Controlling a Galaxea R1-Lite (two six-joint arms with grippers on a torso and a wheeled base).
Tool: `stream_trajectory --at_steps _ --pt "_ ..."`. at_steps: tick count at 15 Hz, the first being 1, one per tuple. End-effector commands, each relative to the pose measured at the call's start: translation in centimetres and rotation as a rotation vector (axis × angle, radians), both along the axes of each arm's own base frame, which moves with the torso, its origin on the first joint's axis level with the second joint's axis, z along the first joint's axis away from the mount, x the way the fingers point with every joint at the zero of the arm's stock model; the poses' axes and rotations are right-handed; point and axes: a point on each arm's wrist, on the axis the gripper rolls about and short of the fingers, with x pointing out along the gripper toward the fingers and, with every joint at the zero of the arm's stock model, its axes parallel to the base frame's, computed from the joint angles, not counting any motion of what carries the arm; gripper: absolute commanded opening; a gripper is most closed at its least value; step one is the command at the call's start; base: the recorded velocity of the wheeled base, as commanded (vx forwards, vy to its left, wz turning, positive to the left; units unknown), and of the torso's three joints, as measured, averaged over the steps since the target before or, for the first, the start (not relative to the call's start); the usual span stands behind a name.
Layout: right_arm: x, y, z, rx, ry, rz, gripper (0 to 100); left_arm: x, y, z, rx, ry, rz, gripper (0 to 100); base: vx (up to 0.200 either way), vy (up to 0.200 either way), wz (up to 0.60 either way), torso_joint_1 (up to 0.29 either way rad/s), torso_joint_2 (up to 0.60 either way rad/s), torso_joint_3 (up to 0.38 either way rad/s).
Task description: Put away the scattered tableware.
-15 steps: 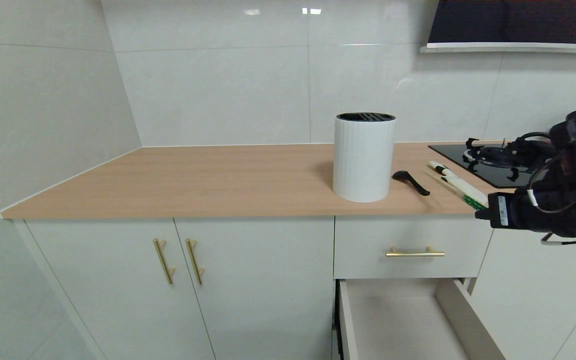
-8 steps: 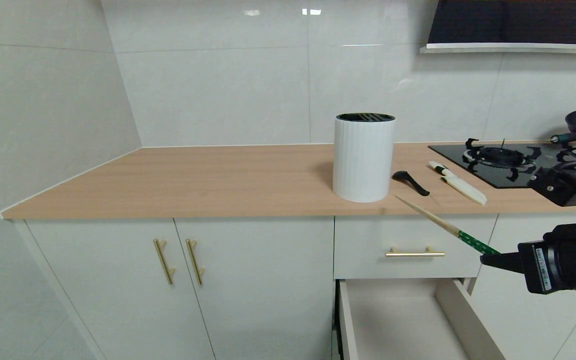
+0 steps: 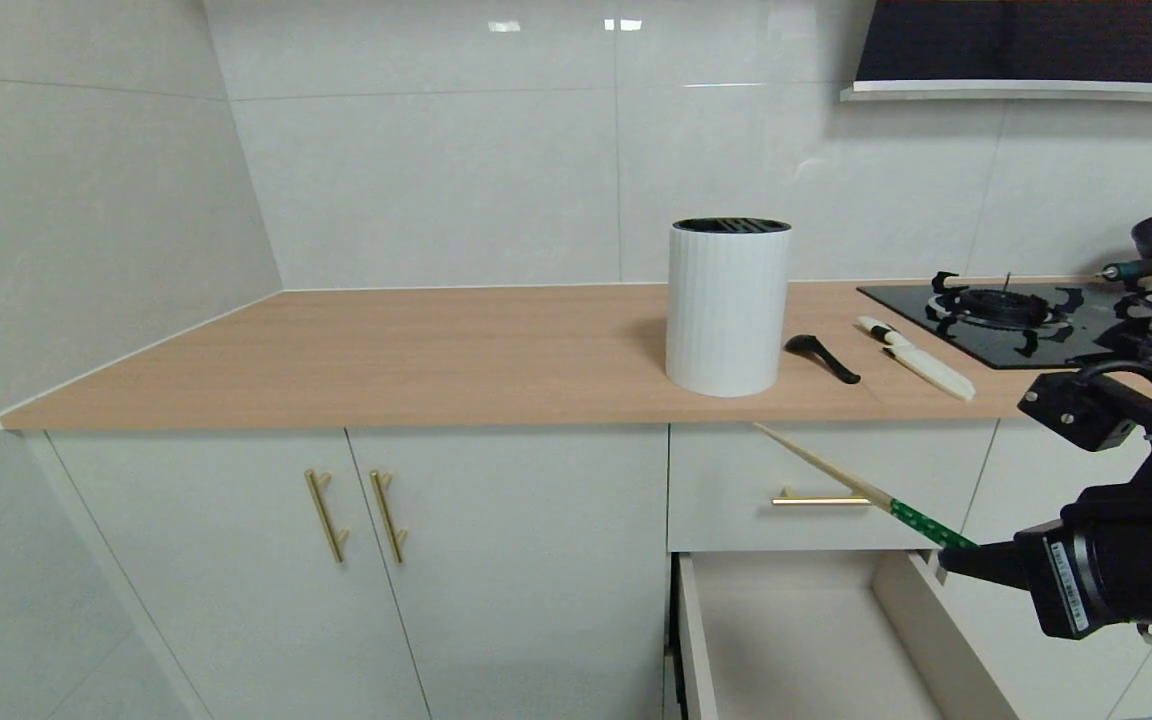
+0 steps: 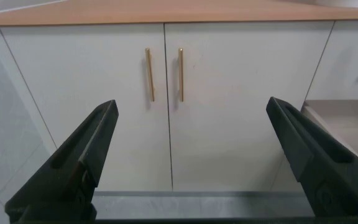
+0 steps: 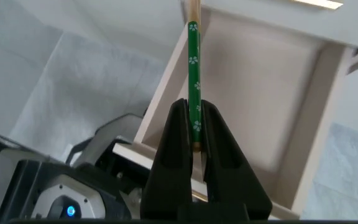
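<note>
Wooden, with a green patterned band at its thick end, the chopstick [image 3: 841, 472] is off the countertop [image 3: 386, 360] and in the air. It slants across the front of the shut upper drawer, directly above the open lower drawer [image 3: 921, 620]. Whether it is one stick or a pair pressed together cannot be told. The right gripper [image 3: 951, 562] has its jaws clamped on the banded end, and in the right wrist view the chopstick [image 5: 194, 74] points over the drawer's pale inside.

The step in hand looks like carrying the chopstick to the drawer. The next move calls for lowering and levelling it so the far tip clears the drawer wall, then letting go low enough that it does not bounce or roll.

On the countertop, a black spoon [image 3: 821, 358] and a white knife [image 3: 916, 360] lie near each other beside the white slotted holder [image 3: 726, 310], so more tableware remains. The left gripper [image 4: 191, 180] faces the cupboard doors [image 4: 166, 93], its fingers [image 4: 73, 168] wide apart and empty.
</note>
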Motion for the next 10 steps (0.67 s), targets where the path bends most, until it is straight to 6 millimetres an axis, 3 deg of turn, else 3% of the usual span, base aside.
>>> stream_trajectory --at_steps 1,10 --pt "0.0 0.31 -0.39 -0.007 0.017 0.016 0 0.0 0.0 0.02 0.0 -0.002 -0.001 100 0.0 0.0 0.0 -0.154 0.39 0.242" --pt "0.05 0.74 -1.05 -0.021 0.042 0.037 0 0.0 0.0 0.0 0.0 0.0 -0.001 100 0.0 0.0 0.0 -0.145 0.45 0.293"
